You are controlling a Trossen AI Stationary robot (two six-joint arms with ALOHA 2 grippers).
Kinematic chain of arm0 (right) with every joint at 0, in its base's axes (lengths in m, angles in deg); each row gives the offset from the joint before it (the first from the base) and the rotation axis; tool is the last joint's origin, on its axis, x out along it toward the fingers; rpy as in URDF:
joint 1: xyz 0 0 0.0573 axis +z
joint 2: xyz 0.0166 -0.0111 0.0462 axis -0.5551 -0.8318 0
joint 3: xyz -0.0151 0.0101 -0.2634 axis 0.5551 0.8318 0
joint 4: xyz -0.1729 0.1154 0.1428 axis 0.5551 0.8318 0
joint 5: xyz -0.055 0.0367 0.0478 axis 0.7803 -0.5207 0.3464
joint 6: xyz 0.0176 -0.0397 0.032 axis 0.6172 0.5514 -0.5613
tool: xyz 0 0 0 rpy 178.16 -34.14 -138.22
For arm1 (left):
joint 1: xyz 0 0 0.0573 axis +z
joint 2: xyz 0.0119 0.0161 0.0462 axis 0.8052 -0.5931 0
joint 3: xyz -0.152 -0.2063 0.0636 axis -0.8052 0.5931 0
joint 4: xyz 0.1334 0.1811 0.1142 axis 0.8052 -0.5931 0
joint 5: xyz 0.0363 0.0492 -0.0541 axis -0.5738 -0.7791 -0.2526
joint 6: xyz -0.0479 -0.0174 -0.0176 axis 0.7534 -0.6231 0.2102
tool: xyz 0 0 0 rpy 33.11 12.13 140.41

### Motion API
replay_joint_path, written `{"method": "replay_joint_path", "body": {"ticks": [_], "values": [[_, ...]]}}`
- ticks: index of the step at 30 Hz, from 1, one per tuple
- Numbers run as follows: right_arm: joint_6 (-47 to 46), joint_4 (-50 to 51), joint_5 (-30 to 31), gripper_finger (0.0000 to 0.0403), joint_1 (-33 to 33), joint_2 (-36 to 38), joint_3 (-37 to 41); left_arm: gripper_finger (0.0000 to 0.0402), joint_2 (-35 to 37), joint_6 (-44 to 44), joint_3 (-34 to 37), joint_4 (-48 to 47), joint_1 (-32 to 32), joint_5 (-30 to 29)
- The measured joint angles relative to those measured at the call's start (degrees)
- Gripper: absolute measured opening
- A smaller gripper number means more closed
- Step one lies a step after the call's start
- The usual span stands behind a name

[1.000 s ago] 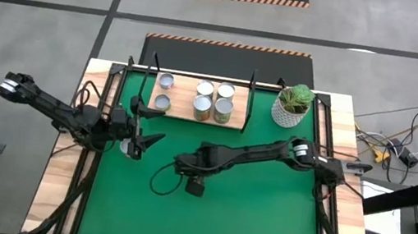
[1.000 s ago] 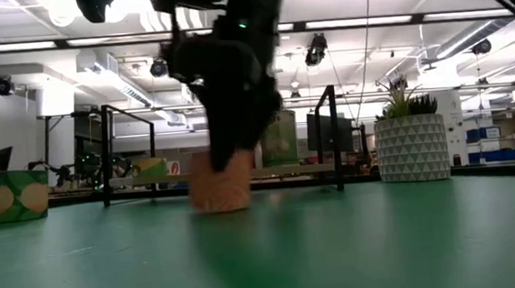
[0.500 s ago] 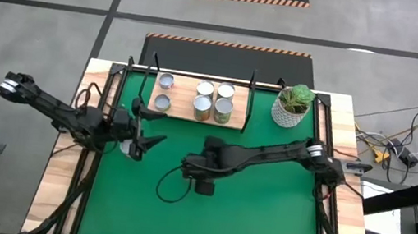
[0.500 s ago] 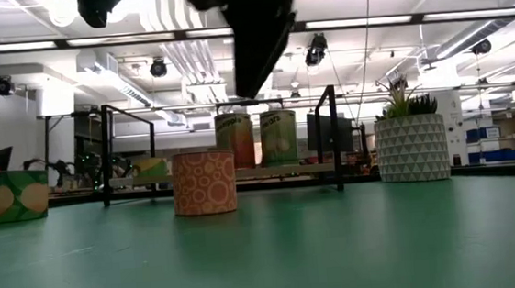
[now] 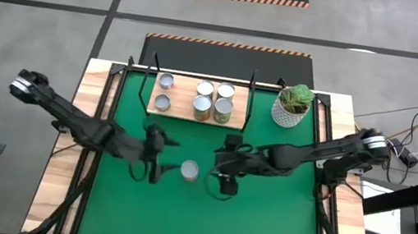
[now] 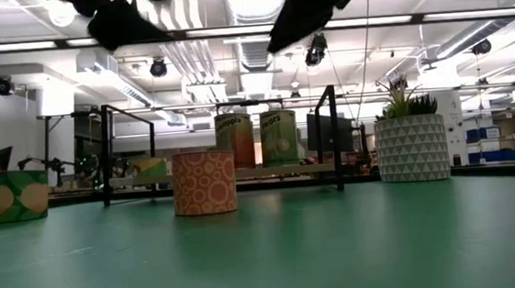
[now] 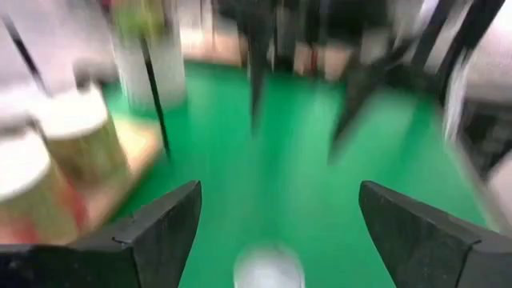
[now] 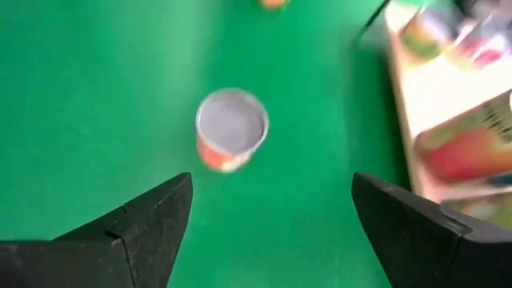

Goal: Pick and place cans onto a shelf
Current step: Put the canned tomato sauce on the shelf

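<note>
One orange can (image 5: pixel 189 170) stands free mid-mat — right gripper (image 5: pixel 225 187) has let go and withdrawn, jaws wide. Left gripper (image 5: pixel 158 167), jaws wide and empty, has come beside it — a handover toward the shelf (image 5: pixel 183 96), likely.

Left gripper (image 5: pixel 160 158) fingers spread, empty; right gripper (image 5: pixel 216 170) likewise, both mid-table.

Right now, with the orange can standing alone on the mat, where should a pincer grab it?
Grip the orange can across its round side wall, coming straight down from above. It stands upright on the green mat, lid up, with open space all around it.
</note>
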Motion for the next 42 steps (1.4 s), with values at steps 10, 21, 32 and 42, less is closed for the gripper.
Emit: {"method": "replay_joint_path", "body": {"ticks": [10, 21, 32, 42], "values": [[7.3, -16.9, 0.0, 0.0329, 0.0, 18.1, 15.9, 0.0319, -27.0, 6.4, -14.8, -18.3, -6.3, 1.9], [8.1, -20.3, -0.5, 0.0329, 0.2, 30.7, 24.2, 0.0303, -42.7, 0.5, -33.4, -39.0, -0.4, -0.3], [7.6, -20.2, -0.7, 0.0329, 0.2, 33.4, 26.3, 0.0303, -41.8, -4.3, -31.3, -36.7, 4.4, 7.1], [7.7, -20.0, -0.7, 0.0329, 0.2, 33.1, 26.3, 0.0303, -41.6, -6.1, -27.2, -30.7, 7.4, 12.5]]}}
